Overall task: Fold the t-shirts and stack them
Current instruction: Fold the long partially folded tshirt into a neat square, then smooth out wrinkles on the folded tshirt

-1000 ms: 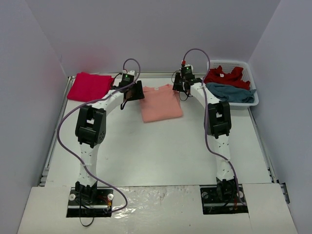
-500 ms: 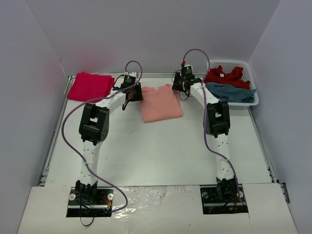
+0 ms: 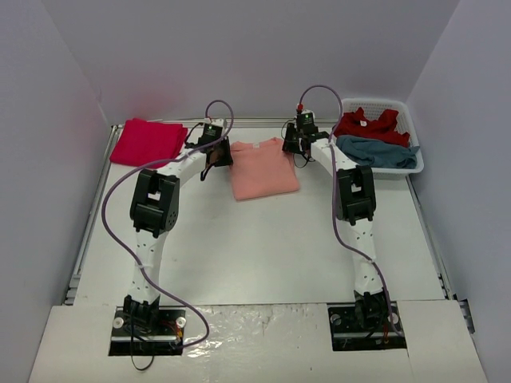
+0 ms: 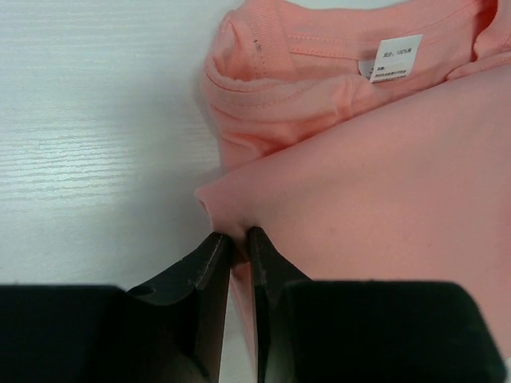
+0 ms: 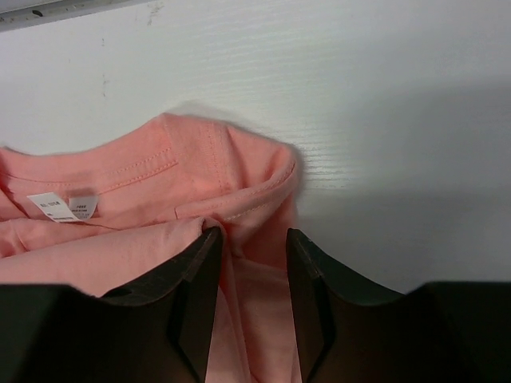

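Note:
The salmon-orange t-shirt (image 3: 264, 169) lies folded on the table between both arms. My left gripper (image 3: 216, 156) is at its far left corner and is shut on a pinch of the folded edge (image 4: 239, 236). The neck label (image 4: 397, 57) shows beyond it. My right gripper (image 3: 298, 147) is at the far right corner. Its jaws stand apart over the shirt's collar fold (image 5: 254, 239), with cloth lying loose between them. A crimson t-shirt (image 3: 148, 141) lies folded at the far left. Another red t-shirt (image 3: 368, 125) and a teal-blue one (image 3: 377, 152) lie in the basket.
The white slotted basket (image 3: 416, 165) stands at the far right by the wall. Side walls close in the table on the left, right and back. The arm bases stand at the near edge.
The left arm's elbow has shifted slightly right and its gripper has stayed on the shirt's corner. The right gripper has come down a little. The shirt has not moved.

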Controlling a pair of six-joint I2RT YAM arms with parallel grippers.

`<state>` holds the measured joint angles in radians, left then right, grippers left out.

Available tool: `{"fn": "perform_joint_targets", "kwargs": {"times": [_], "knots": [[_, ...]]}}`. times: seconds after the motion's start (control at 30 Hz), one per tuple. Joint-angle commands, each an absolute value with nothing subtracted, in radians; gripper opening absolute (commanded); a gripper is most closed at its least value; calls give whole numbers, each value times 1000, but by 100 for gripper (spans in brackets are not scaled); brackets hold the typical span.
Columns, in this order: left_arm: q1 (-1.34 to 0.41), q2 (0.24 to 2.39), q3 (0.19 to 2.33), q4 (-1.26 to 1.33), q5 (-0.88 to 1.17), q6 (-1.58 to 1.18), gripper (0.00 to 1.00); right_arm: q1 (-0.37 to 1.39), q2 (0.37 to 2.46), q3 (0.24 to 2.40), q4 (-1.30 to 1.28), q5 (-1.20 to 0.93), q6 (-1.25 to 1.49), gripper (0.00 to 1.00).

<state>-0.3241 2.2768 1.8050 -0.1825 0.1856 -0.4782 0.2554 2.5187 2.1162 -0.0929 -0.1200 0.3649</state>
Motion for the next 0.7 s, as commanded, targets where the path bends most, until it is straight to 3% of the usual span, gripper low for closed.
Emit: {"fn": "perform_joint_targets", "kwargs": {"times": [0.0, 0.67], "knots": [[-311, 2264, 1853, -170, 184, -469, 14, 250, 2447, 2100, -80, -100, 354, 34], [-313, 2273, 1855, -170, 192, -474, 9, 253, 2367, 2003, -9, -31, 371, 39]]}}
